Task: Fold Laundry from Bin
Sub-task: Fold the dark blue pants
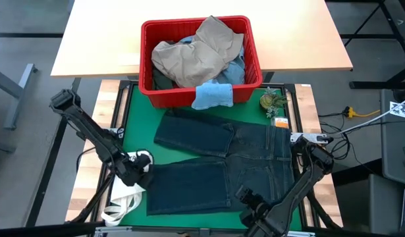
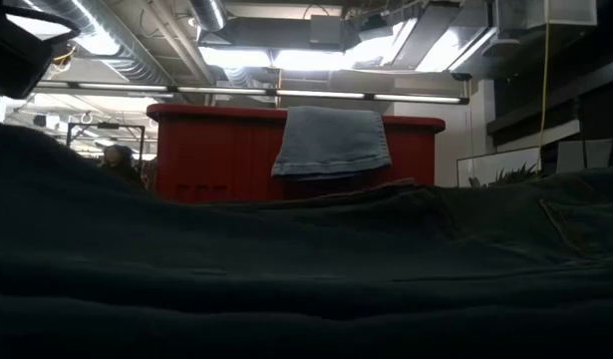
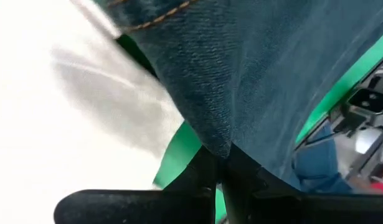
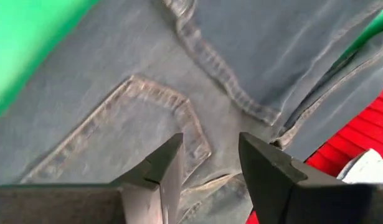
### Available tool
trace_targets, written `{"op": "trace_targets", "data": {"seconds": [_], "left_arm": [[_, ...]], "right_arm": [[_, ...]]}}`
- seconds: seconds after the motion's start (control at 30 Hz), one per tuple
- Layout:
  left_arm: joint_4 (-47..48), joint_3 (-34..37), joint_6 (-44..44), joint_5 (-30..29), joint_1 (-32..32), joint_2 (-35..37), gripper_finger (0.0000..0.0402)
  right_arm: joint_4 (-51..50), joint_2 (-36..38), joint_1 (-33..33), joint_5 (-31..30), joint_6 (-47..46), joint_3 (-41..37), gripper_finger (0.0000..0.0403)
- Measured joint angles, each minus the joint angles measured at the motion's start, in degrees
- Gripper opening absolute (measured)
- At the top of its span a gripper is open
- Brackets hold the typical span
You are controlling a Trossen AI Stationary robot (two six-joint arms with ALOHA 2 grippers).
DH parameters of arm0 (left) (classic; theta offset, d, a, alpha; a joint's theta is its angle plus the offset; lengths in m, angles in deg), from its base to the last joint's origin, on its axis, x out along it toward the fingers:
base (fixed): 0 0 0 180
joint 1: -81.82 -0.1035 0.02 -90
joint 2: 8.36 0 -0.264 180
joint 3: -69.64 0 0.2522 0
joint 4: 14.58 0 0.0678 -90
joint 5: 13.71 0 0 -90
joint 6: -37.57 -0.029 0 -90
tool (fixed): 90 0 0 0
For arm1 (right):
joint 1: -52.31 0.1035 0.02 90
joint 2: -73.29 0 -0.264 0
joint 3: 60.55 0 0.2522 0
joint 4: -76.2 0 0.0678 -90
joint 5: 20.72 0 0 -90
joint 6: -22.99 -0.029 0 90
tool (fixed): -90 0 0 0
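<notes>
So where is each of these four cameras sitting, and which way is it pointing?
High view: above the table, looking straight down on the dark navy denim jeans, the red slotted plastic bin and both dark arms.
Low view: at table-top height, looking level across the jeans to the bin; part of the left arm visible at the upper left.
Left wrist view: on the left arm, looking past the left gripper, shut on a jeans edge.
Right wrist view: on the right arm, looking past the open right gripper at a back pocket.
All four views share the jeans.
</notes>
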Motion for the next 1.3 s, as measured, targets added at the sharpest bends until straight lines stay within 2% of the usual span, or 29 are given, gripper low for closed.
{"op": "trace_targets", "data": {"seconds": [0.2,0.47,0.6,0.8,1.07,1.3], "left_arm": [[7.5,0.0,4.4,1.8,1.6,6.2,0.0001],[16.3,0.0,11.1,6.1,5.7,13.1,0.0001],[17.3,0.0,14.4,4.0,7.4,15.3,0.0000],[8.0,0.0,11.0,-4.4,7.7,17.6,0.0000],[-8.8,-0.1,0.4,-18.0,6.6,17.2,0.0000],[-19.6,-0.1,-6.8,-20.1,0.8,11.6,0.0000]], "right_arm": [[-0.4,0.0,-0.1,2.0,0.0,0.0,0.0154],[-6.8,0.6,-0.1,2.0,-1.2,0.0,0.0154],[-5.4,1.8,-0.1,2.0,-4.8,0.0,0.0154],[-5.5,1.8,0.0,5.5,-2.6,0.0,0.0154],[-5.3,5.1,-0.5,5.4,-1.4,0.0,0.0154],[-4.2,7.1,-0.6,3.4,-1.7,0.0,0.0154]]}}
